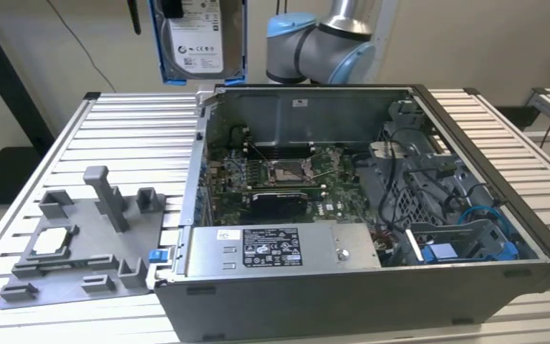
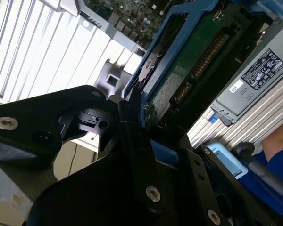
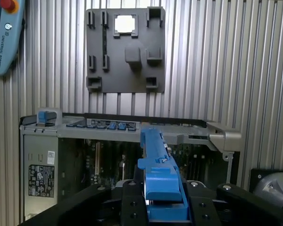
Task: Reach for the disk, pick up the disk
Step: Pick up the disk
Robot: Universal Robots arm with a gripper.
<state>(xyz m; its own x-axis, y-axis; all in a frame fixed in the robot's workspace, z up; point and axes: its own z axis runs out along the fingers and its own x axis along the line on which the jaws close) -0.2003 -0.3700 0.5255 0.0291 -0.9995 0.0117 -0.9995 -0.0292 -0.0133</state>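
The disk [image 1: 198,39], a silver drive with a white label in a bright blue bracket, hangs upright in the air behind the open computer case's back left corner in the exterior view. My gripper [image 3: 162,207] is shut on the disk, its black fingers [image 3: 132,197] clamping the blue bracket [image 3: 158,165] from both sides. In the second wrist view the disk's green circuit-board side [image 2: 193,56] faces the camera, with a black finger [image 2: 132,127] pressed against the bracket's edge.
The open computer case [image 1: 504,301] stands on the slatted metal table [image 1: 132,136], with a long silver box [image 1: 275,247] along its near wall. A grey fixture plate [image 1: 112,279] holding a small white-silver chip [image 1: 51,240] lies at the exterior view's left. A teach pendant [image 3: 2,33] rests to the left of the plate in the first wrist view.
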